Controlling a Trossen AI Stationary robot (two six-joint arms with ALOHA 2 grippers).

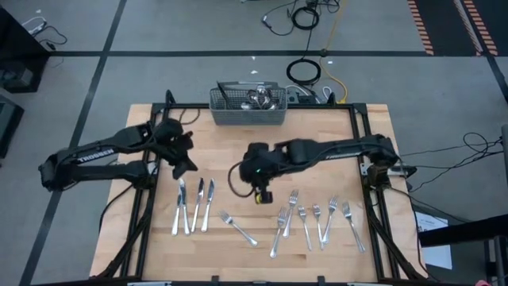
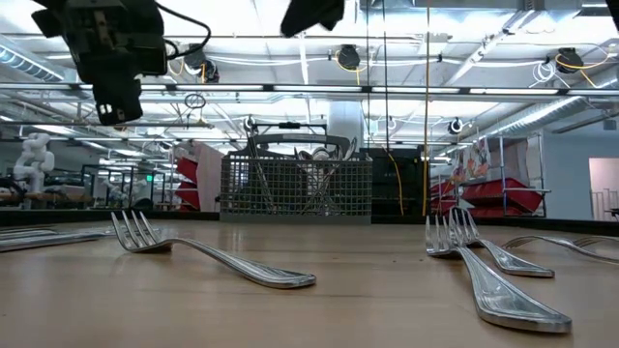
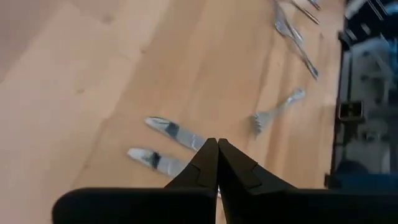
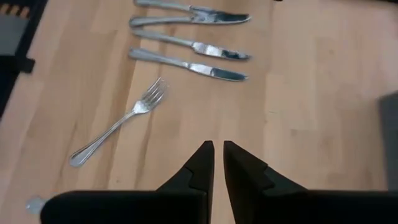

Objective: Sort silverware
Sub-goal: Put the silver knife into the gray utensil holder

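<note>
Shiny slim silverware (image 1: pixel 198 205) flat on table (image 1: pixel 238 151)

A grey wire-mesh basket (image 1: pixel 248 107) stands at the wooden table's (image 1: pixel 238 159) far edge.

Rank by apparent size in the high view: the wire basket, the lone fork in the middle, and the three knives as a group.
1. Wire basket
2. Group of three knives
3. Lone fork

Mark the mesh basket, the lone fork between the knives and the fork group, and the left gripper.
mesh basket (image 1: pixel 248 116): high view, front wall of the grey wire mesh.
lone fork (image 1: pixel 238 228): high view, middle of its handle.
left gripper (image 3: pixel 217 163): left wrist view, between the two shut fingertips.
</note>
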